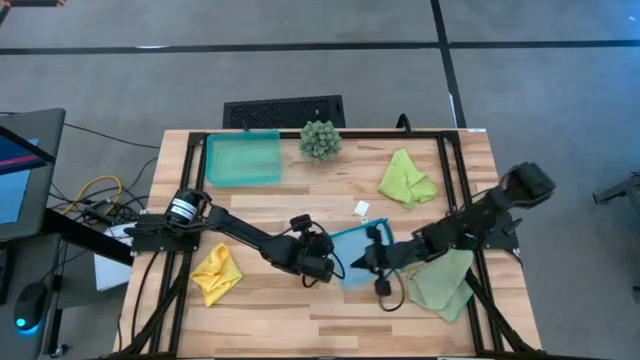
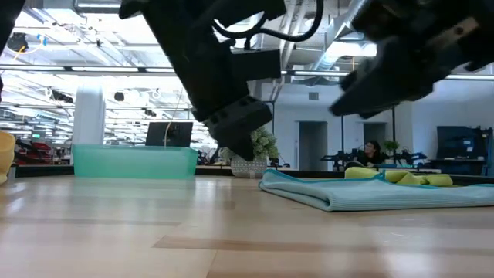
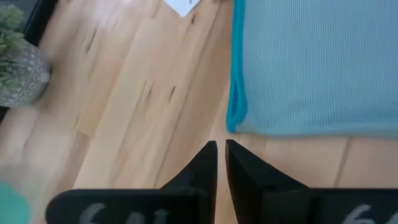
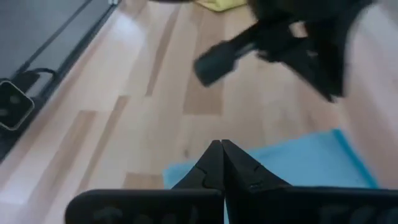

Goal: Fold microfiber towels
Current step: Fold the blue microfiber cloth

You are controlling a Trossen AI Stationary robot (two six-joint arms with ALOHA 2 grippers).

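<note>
Even, bright overhead light falls on the wooden surface (image 1: 330,190), casting soft shadows. Ceiling lights glare in the low view; the right wrist view shows motion blur.

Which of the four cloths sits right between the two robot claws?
The light blue towel, lying flat mid-table between both grippers; the yellow, lime and sage ones sit crumpled farther out.

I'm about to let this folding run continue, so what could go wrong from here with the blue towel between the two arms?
1. Both grippers, left and right, sit close together at the light blue towel; the arms could bump.
2. Both are shut with nothing in them, so either may drag or bunch the folded towel rather than lift it.
3. The pale sage towel lies partly under the right arm and might get swept along.
</note>
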